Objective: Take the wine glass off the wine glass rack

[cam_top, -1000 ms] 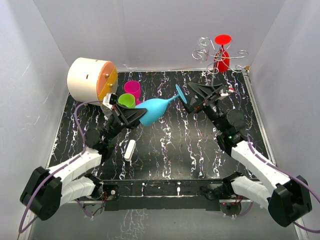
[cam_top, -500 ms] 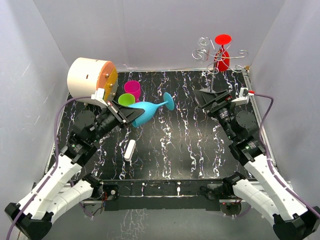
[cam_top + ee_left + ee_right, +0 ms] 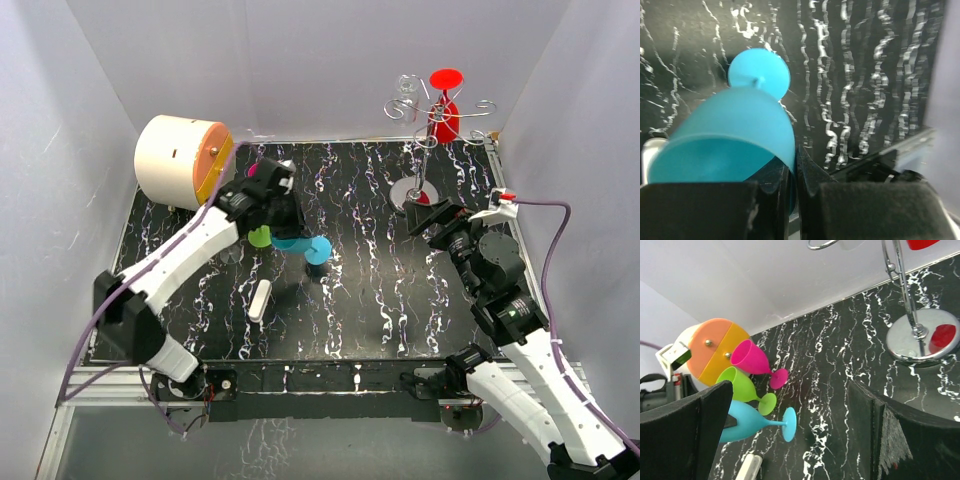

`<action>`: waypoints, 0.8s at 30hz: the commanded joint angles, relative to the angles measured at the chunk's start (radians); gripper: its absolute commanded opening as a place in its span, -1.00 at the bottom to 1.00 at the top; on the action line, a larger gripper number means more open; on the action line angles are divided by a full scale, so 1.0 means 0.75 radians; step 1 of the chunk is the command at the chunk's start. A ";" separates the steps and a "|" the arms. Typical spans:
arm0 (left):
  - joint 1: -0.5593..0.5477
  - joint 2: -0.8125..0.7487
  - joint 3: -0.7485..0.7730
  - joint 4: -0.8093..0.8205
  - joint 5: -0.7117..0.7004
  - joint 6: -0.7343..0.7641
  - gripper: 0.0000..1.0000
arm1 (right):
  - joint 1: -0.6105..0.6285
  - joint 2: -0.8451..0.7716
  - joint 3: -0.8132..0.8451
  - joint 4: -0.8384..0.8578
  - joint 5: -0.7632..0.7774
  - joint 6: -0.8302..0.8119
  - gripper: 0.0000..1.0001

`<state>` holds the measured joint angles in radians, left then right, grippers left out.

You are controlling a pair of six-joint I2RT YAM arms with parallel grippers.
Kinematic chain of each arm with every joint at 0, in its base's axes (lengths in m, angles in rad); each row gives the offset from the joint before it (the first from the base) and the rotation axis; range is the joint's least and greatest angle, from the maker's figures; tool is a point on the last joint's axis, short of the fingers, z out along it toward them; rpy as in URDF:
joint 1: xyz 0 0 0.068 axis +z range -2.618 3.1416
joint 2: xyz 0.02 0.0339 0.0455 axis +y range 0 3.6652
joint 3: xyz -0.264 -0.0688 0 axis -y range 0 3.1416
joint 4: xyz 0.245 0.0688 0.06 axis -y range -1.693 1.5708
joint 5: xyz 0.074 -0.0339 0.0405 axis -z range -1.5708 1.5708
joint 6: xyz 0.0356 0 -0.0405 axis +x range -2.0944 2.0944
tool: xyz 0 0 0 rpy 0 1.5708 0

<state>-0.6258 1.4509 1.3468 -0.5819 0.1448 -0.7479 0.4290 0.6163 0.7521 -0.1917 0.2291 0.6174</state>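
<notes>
The silver wire wine glass rack point(image 3: 424, 120) stands at the back right on its round shiny base point(image 3: 922, 335). A red wine glass point(image 3: 445, 112) hangs upside down from its scroll arms. My left gripper point(image 3: 283, 222) is shut on the rim of a blue wine glass point(image 3: 300, 246); in the left wrist view the gripper point(image 3: 792, 180) pinches the glass's wall point(image 3: 730, 135). The glass hangs tilted with its foot point(image 3: 789, 424) down by the table; I cannot tell if it touches. My right gripper point(image 3: 425, 212) is open and empty just in front of the rack base, and the right wrist view point(image 3: 790, 395) also shows it open.
A green glass point(image 3: 260, 237) and a pink glass point(image 3: 747, 357) stand beside the blue one. A cream drum with an orange face point(image 3: 180, 158) lies at the back left. A small white piece point(image 3: 260, 300) lies on the black marbled table point(image 3: 380, 290). White walls enclose the table.
My left arm has stretched forward and turned the blue glass from lying tilted to foot-down near the table's middle. My right gripper has drawn back to the right, away from the glass.
</notes>
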 commanded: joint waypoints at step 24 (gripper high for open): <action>-0.048 0.858 1.014 -0.643 -0.546 0.530 -0.97 | -0.005 -0.063 0.065 -0.015 0.151 -0.236 0.97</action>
<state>-0.6880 2.1071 2.0537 -1.0447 -0.2535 -0.3920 0.4290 0.5800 0.7517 -0.2180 0.3168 0.4789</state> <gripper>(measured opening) 0.036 0.983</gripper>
